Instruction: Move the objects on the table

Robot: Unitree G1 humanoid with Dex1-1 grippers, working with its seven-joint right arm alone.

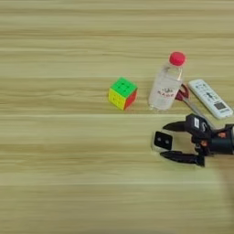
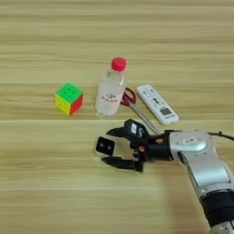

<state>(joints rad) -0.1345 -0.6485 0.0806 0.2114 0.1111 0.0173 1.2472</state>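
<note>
Desk (image 1: 55, 173): light wood grain, pale streaks. Cube (image 1: 123, 93): green face up, yellow and red sides, left of the bottle. Bottle (image 1: 165, 85): clear, red cap, upright. Scissors (image 2: 131, 101): red handles just behind the bottle, blades pointing toward the robot. Remote (image 1: 210, 98): white, flat, angled, right of the scissors. Box (image 1: 162, 140): white, black top, near the bottle's front.

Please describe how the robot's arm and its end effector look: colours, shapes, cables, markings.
The right arm has a rounded silver forearm shell, then a black ribbed section toward the picture's bottom edge. A thin dark cable runs from it toward the right edge. The end effector is black, with two long pointed fingers, small orange-red accents at the wrist joint and a small white patch on top.
</note>
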